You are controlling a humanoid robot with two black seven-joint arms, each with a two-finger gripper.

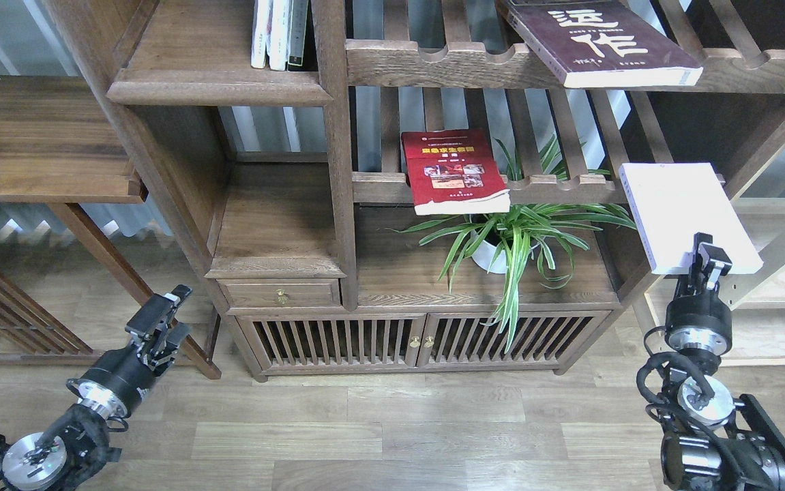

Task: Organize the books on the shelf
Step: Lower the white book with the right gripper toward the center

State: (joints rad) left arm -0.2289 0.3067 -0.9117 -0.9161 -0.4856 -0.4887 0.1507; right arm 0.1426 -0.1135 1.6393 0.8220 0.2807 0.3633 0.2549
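My right gripper (702,258) is shut on the near edge of the plain pale lavender-white book (685,211), held flat in the air just right of the middle slatted rack. The red book (452,170) with a yellow title lies on that rack, overhanging its scalloped rail. On the upper slatted rack lies the dark maroon book (597,37) with big white characters, also overhanging. The solid dark-brown shelf (218,87) with the thick moulded lip is at the upper left. My left gripper (164,317) hangs low at the left, open and holding nothing.
Several upright books (276,34) stand at the right end of the solid shelf. A potted spider plant (508,239) sits on the cabinet top (392,273) under the red book. Pale light-wood shelving (781,327) is behind my right arm. A dark side table (37,136) stands at the left.
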